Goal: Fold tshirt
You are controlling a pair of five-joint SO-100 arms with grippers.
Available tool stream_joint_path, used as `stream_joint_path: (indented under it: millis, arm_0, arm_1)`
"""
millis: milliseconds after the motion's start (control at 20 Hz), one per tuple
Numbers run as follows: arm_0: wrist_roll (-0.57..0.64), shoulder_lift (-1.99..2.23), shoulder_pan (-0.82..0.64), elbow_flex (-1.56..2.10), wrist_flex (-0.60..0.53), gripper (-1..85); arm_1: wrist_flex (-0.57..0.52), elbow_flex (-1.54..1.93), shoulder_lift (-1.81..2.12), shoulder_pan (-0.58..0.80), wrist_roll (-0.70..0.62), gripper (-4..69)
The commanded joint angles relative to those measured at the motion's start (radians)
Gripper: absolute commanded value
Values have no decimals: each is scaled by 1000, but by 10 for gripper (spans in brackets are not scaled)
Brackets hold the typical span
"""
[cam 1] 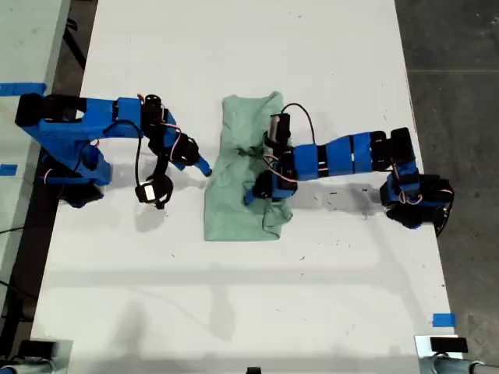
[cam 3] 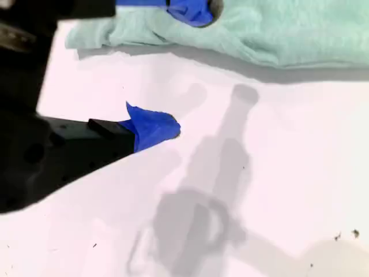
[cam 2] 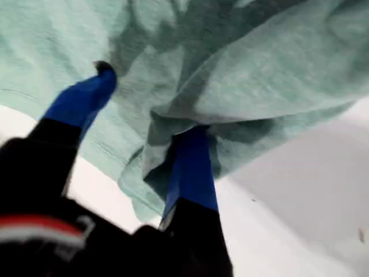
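The pale mint-green tshirt (cam 1: pixel 242 132) lies partly folded and rumpled at the middle of the white table (cam 1: pixel 249 47). The arm from the exterior view's right reaches onto it. My first gripper (cam 1: pixel 257 191) (cam 2: pixel 149 101) is open at the shirt's lower right part. One blue finger (cam 2: pixel 81 101) rests on the cloth. The other finger (cam 2: pixel 191 173) sits under a fold of the tshirt (cam 2: pixel 259 69) that drapes over it. My second gripper (cam 1: pixel 199 164) (cam 3: pixel 195 69) is open and empty above bare table. It is just beside the edge of the tshirt (cam 3: pixel 277 34) on the exterior view's left.
Both arm bases stand on the table, at the exterior view's left (cam 1: pixel 70 148) and right (cam 1: pixel 417 195). Blue tape (cam 1: pixel 443 319) marks the table near the exterior view's lower right. Dark floor (cam 1: pixel 460 78) lies past the table's edge on the exterior view's right.
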Motion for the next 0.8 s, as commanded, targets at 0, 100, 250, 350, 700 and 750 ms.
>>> stream_joint_path:
  millis: [0, 100, 250, 350, 700, 750]
  arm_0:
    - [-2, -2, 14, -86, 20, 229]
    - [-3, -9, 17, -95, 23, 230]
    - [-3, -25, 21, -114, 28, 230]
    - [-3, -31, 23, -124, 34, 230]
    - [-5, -67, 31, -189, 72, 227]
    - [-5, -81, 34, -209, 83, 228]
  arm_1:
    - [212, -193, 35, -32, -17, 392]
    - [333, -344, 63, -58, -12, 392]
    - [347, -347, 202, -61, -35, 381]
    - [347, -311, 290, -61, -40, 378]
    - [345, -140, 448, -51, -32, 377]
    - [344, -112, 466, -46, -29, 377]
